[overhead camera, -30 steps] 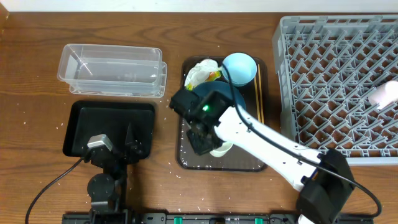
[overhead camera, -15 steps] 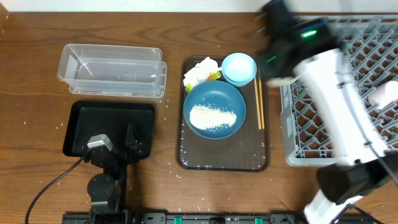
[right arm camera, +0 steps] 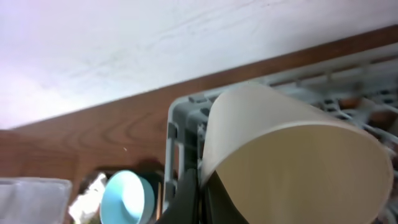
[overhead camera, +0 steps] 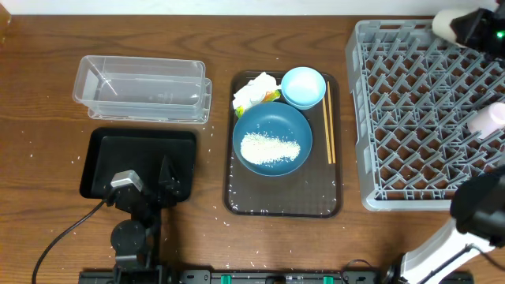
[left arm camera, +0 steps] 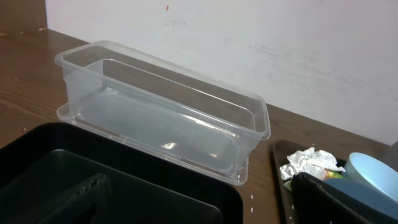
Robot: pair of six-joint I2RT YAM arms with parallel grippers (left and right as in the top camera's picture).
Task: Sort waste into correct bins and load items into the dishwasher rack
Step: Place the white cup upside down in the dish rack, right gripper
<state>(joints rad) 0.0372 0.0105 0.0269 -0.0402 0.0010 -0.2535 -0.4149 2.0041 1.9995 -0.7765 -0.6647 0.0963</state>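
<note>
Right tool (overhead camera: pixel 459 24) with white cup (overhead camera: pixel 443 22) over rack (overhead camera: pixel 357 118) corner

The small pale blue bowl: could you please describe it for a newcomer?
In the overhead view, find the brown tray left of the grey rack. The small pale blue bowl sits in its top right corner, smaller and lighter than the dark blue bowl of rice beside it.

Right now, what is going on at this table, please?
The right gripper holds a cream cup over the far corner of the dishwasher rack, where a pink cup already lies. The left gripper hangs open above the black tray. The dark blue bowl of rice sits unsorted on the brown tray.
</note>
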